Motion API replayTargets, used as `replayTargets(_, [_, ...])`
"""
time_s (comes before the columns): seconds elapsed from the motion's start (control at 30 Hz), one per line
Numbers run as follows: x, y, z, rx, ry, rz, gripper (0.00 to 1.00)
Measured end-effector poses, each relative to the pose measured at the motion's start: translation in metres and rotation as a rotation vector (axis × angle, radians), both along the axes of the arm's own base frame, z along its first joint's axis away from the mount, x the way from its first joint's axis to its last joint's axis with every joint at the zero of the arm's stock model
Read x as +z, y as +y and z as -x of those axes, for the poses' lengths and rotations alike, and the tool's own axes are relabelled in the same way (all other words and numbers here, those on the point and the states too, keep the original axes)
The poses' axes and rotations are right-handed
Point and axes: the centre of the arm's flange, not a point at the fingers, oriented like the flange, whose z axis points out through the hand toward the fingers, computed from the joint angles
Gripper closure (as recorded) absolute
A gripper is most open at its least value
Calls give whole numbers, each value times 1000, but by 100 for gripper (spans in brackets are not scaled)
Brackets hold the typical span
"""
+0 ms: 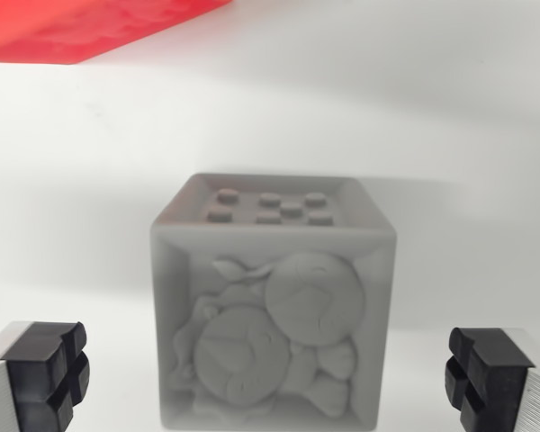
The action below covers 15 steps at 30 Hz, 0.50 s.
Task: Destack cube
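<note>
The tool (270,373) stood wide open, fingers flanking the grey cube (272,310) without contact. A red block (81,27) lay well behind on the white desk (450,117).

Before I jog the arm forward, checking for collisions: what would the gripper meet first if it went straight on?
Most likely the grey cube, which sits centred between the open fingers. The gripper would probably straddle it, though depth is hard to judge.

The single view sits on the wrist just behind the hand (268,378), looking almost straight down along its two fingertips (45,373) at a grey cube (272,306) close below on the white counter (432,117).
</note>
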Motion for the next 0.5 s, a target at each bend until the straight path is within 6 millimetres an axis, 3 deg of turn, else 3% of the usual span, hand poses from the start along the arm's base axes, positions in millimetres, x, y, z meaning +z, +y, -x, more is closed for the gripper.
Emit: replayTargets(0.5, [56, 0, 0, 0, -2, 1, 0])
